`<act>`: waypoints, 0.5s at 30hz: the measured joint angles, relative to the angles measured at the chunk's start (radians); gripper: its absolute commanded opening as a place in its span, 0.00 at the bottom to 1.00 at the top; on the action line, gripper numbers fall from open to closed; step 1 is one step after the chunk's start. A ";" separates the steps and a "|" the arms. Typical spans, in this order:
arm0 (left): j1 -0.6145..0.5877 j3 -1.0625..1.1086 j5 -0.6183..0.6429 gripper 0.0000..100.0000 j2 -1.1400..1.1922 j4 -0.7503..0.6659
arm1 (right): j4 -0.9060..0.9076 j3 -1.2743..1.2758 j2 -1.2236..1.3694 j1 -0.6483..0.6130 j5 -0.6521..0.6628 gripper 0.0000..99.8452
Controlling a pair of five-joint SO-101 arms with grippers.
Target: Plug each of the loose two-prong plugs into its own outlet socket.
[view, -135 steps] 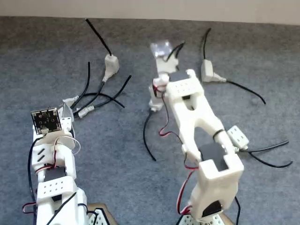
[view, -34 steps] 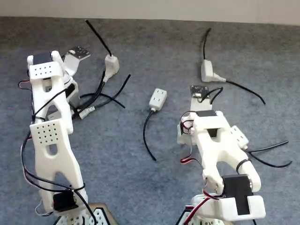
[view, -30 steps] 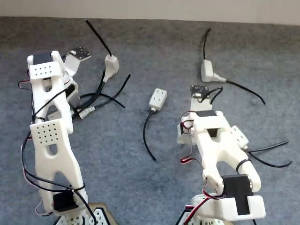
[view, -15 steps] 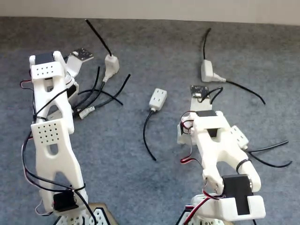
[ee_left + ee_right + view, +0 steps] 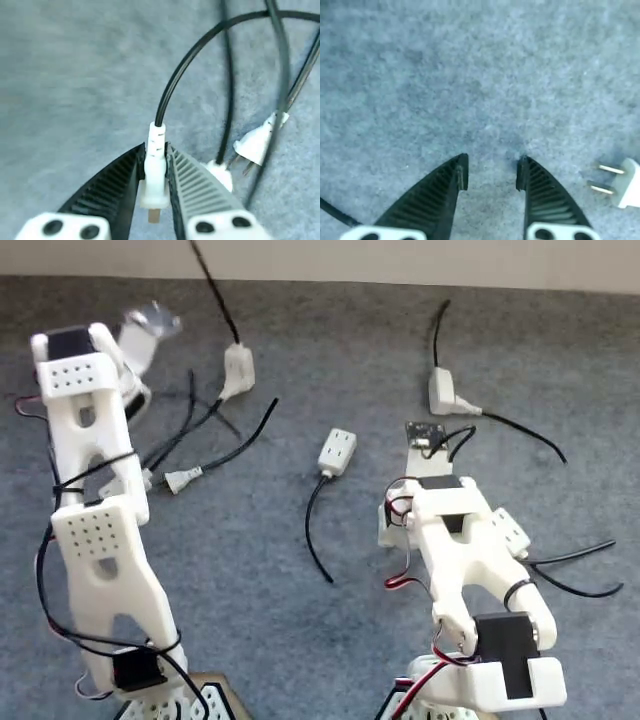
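The left gripper (image 5: pixel 155 152) is clamped on the moulded body of a white plug (image 5: pixel 155 175), probably light but tugged by its springy cord (image 5: pixel 190 65), above the surface (image 5: pixel 60 75), the right gripper (image 5: pixel 491 172) spread empty

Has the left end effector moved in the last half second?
Yes. The left end effector moved farther back and left, away from the middle outlet socket.

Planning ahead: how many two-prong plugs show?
4: held plug in the left claw, two loose plugs on carpet beside it, fourth plug near the right claw. More may be hidden.
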 measured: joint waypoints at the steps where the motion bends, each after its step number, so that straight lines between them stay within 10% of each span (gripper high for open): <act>1: 0.003 0.000 0.031 0.01 -0.040 0.000 | -0.009 0.003 0.000 0.000 -0.002 0.16; 15: 0.081 0.018 0.657 0.01 -0.511 0.002 | -0.021 0.005 0.066 0.000 -0.002 0.16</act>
